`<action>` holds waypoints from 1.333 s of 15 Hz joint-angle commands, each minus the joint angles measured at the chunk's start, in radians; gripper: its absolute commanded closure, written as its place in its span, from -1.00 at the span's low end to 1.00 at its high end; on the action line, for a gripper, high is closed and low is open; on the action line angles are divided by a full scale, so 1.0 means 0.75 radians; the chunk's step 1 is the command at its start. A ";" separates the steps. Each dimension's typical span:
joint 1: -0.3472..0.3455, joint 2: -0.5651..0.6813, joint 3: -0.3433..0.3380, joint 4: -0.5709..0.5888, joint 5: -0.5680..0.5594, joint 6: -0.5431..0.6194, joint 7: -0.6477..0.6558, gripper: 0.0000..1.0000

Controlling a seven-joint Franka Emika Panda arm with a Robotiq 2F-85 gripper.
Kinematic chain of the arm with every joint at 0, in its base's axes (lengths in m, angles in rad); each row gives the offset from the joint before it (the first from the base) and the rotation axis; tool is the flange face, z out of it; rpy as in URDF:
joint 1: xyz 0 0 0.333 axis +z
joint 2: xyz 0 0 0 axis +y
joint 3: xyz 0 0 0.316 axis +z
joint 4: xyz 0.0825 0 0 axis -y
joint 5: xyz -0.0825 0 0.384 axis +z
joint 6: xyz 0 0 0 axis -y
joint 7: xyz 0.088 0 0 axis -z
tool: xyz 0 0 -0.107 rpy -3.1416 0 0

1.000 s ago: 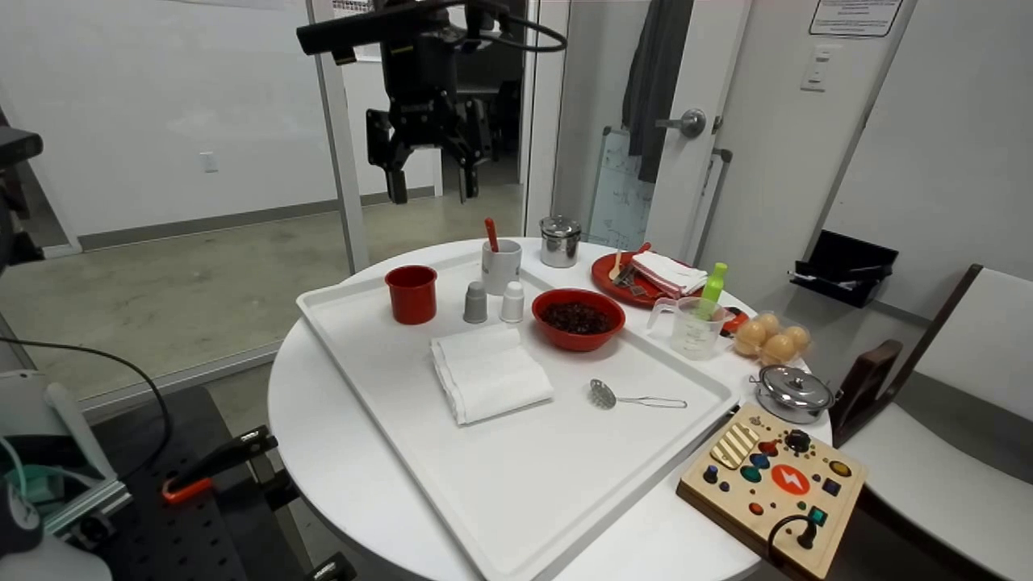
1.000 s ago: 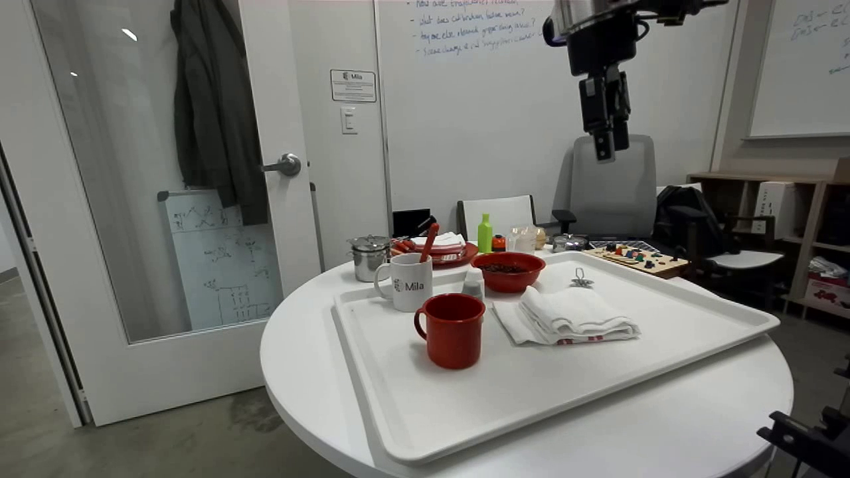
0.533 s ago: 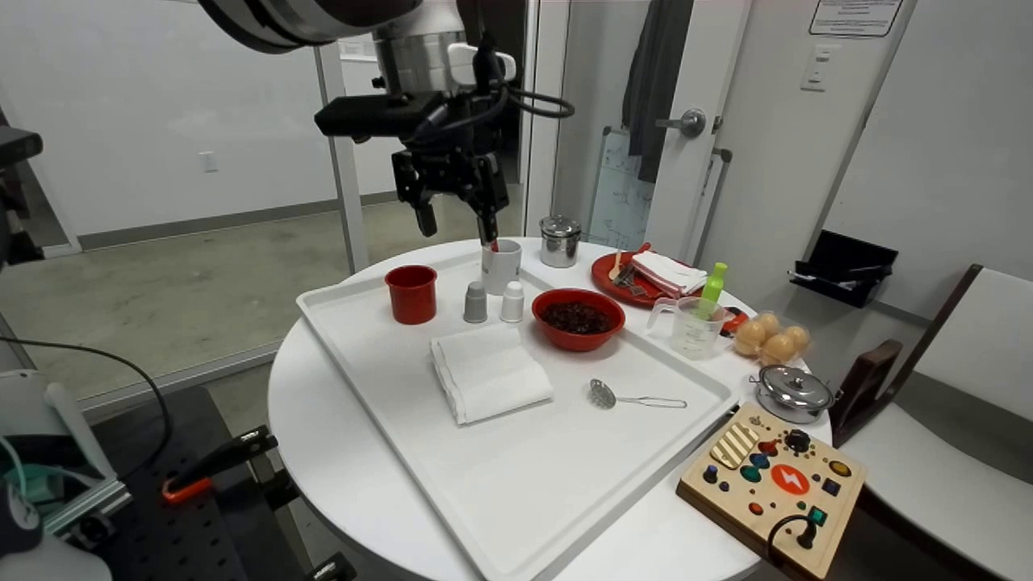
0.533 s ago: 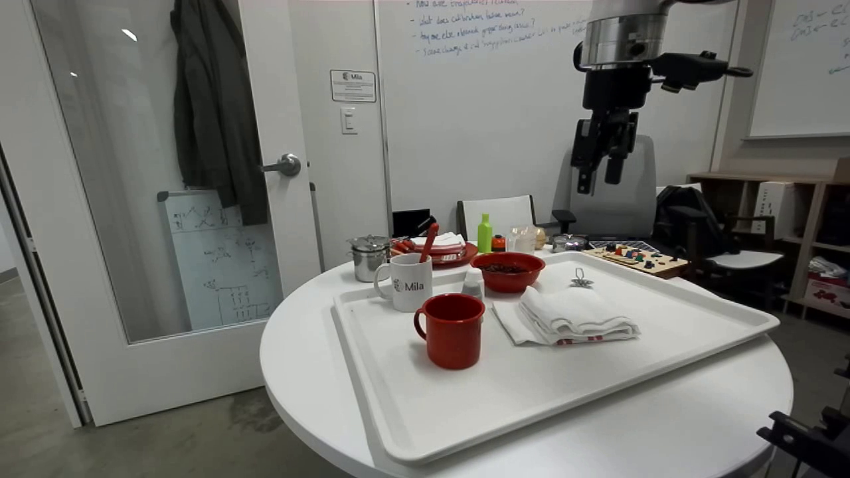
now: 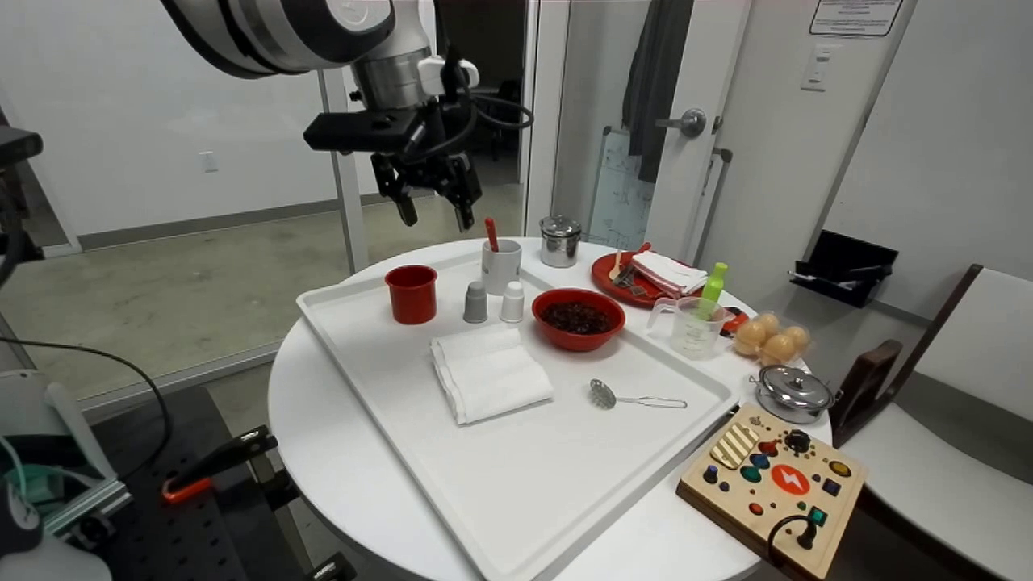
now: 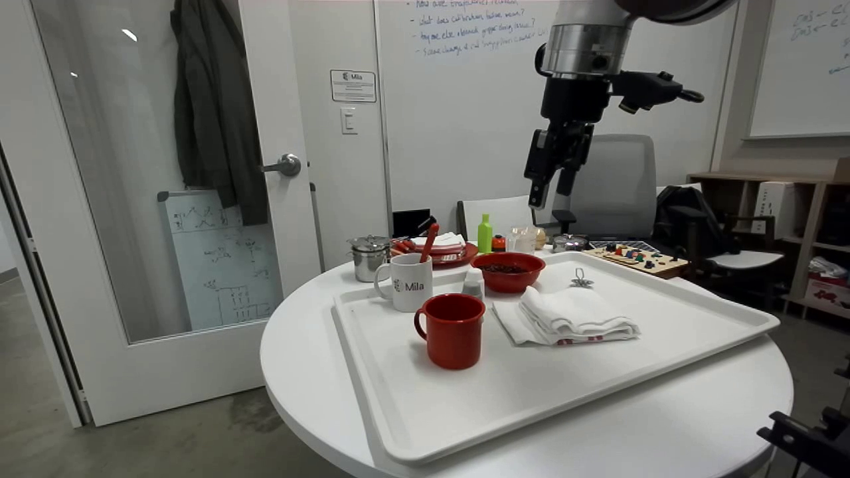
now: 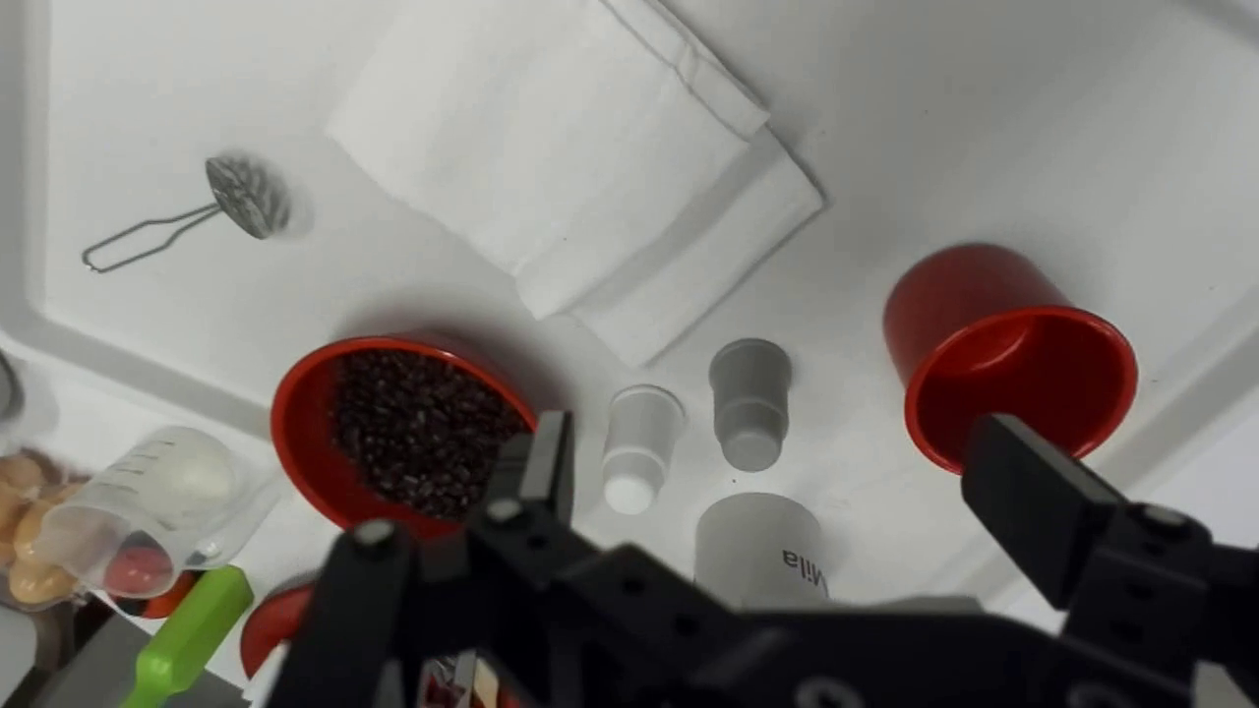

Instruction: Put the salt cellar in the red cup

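Gripper [image 5: 437, 219] hangs empty, jaws apart; in an exterior view the grey shaker [image 5: 475, 303] stands toward the table's [image 5: 331, 444] far edge, between red cup [image 5: 412, 296] and white shaker [image 5: 512, 303], which off-centre jaws might topple.

Includes, on the tray [image 5: 516, 484]: two shakers [image 5: 475, 303], one red cup [image 5: 413, 298], one mug [image 5: 502, 269], one bowl [image 5: 578, 342], one cloth [image 5: 491, 374], one skimmer [image 5: 603, 394].

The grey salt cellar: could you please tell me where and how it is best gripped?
Probably around its upper body, by bringing the gripper down from above: the salt cellar stands upright, narrow and cylindrical. The white shaker sits close beside it, so jaws on the side facing the mug and opposite would likely fit better.
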 commanded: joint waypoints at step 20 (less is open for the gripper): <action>0.069 0.697 -0.015 0.657 -0.057 -0.321 -0.008 -1.00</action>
